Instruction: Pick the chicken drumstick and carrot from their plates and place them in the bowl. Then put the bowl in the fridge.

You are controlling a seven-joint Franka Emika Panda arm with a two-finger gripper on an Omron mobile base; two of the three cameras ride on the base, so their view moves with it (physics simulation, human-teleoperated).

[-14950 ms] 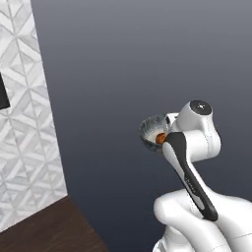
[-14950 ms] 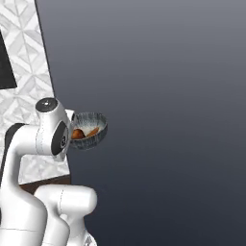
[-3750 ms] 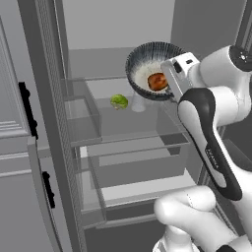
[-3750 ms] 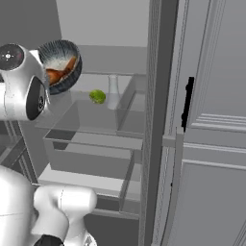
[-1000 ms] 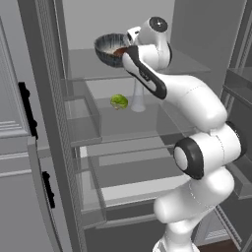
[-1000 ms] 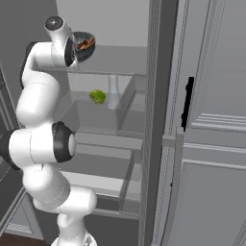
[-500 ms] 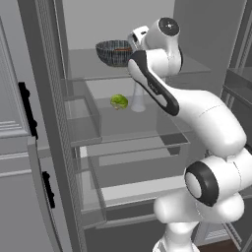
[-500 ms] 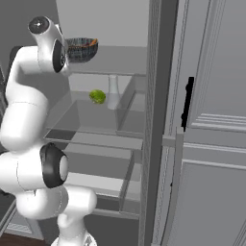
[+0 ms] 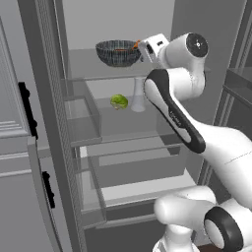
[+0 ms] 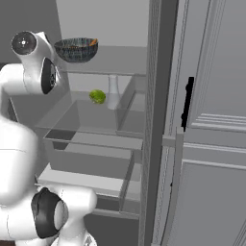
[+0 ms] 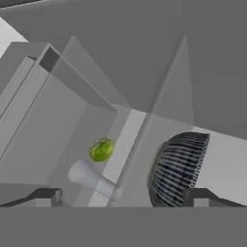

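The dark grey ribbed bowl (image 9: 117, 52) (image 10: 76, 49) (image 11: 177, 169) stands level on the top glass shelf inside the open fridge (image 9: 123, 128). An orange carrot (image 9: 136, 44) (image 10: 93, 42) tip pokes over its rim. The drumstick lies hidden inside the bowl. My gripper (image 9: 146, 50) (image 11: 123, 197) is at the bowl's right side, open, fingers spread wide. In the hand view the bowl sits just inside the right fingertip (image 11: 202, 195). The plates are out of view.
One shelf below lie a green vegetable (image 9: 118, 102) (image 10: 97, 96) (image 11: 102, 149) and a clear bottle (image 9: 138, 96) (image 10: 113, 93) (image 11: 91, 179). Clear bins sit under that. The fridge door (image 9: 19, 147) (image 10: 206, 125) stands open beside the arm.
The bowl went from tilted and raised to level on the top shelf. Since half a second ago it has stayed put while the hand drew slightly back to the right.
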